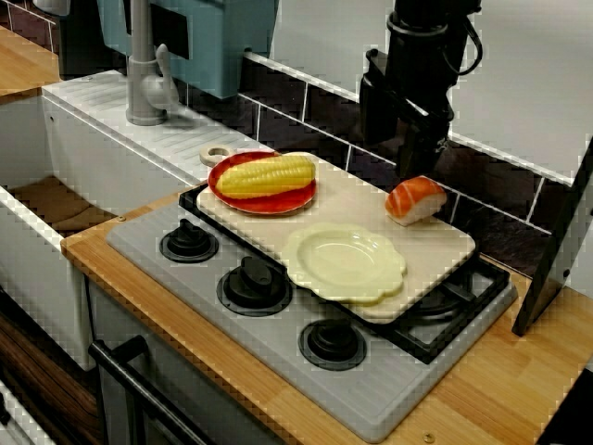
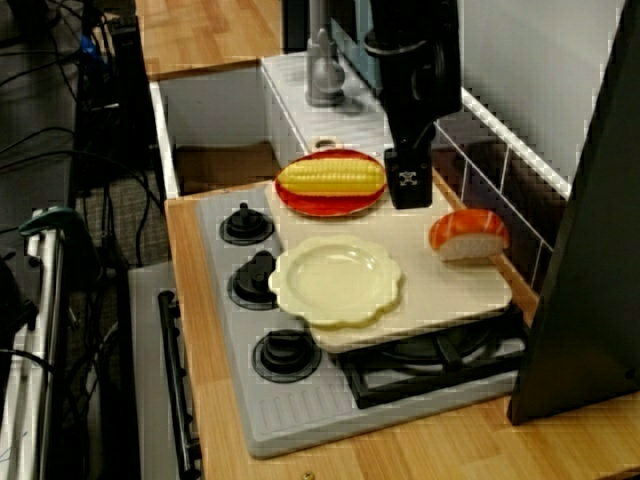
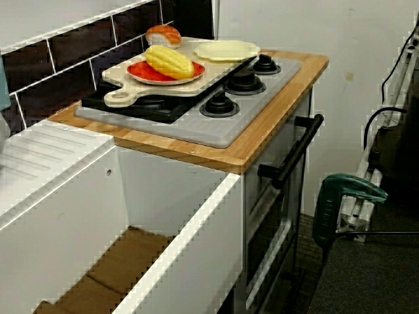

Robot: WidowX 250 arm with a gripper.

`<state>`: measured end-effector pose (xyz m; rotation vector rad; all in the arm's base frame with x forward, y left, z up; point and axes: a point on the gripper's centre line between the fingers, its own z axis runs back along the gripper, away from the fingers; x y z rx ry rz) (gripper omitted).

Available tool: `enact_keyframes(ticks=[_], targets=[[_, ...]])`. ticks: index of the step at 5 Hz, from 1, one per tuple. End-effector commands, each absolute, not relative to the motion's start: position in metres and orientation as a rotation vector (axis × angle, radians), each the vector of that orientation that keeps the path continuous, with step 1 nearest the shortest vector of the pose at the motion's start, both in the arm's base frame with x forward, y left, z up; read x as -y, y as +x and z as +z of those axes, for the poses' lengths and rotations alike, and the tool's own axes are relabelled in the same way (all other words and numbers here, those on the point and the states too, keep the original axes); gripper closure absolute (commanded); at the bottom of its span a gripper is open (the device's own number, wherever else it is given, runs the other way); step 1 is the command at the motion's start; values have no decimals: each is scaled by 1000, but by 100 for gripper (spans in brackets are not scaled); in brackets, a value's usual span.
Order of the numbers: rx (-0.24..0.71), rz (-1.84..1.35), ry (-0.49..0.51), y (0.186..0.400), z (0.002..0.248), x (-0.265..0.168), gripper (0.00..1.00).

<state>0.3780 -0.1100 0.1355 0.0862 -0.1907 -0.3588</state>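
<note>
Board [image 1: 352,199]: sushi [image 1: 415,199] lengthwise toward backsplash [image 1: 287,125]

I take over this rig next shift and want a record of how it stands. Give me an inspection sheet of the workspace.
Surface: pale cutting board lying across a grey stove top, set in a wooden counter.
Job's things: salmon sushi piece near the board's back edge, the thing nearest the hand.
Clutter: corn cob on a red plate; empty pale yellow plate at the board's front edge.
Hand: hangs over the board between red plate and sushi, apart from both in the side view; open.
Cables: black cables beside the unit.
Surroundings: white sink, grey faucet, green clamp.
</note>
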Motion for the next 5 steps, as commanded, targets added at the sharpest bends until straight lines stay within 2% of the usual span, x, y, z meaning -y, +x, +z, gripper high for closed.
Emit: enact_keyframes(ticks=[1,2,5], targets=[[242,-301,82,393,142,114,0],[216,-263,96,390,143,115,0],[230,-278,103,392,138,119,0]])
